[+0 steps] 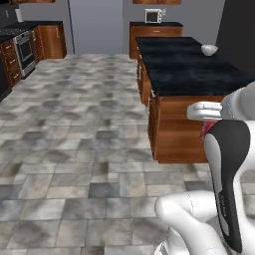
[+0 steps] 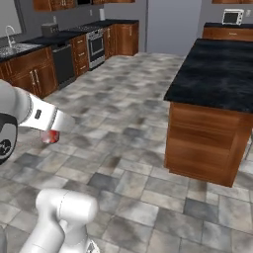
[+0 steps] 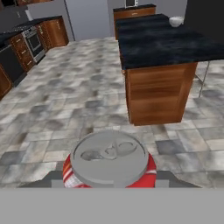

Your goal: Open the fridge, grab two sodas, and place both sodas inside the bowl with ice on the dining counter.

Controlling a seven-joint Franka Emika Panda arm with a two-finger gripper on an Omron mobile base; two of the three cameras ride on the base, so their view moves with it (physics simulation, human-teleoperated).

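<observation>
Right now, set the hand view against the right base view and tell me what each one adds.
Hand view alone: the silver top of the red soda can held in the gripper, and the white bowl at the far end of the dining counter. Right base view alone: the sink on the left wall counter and the arm. Both share the red can, the dining counter, the tiled floor and the stove.
</observation>
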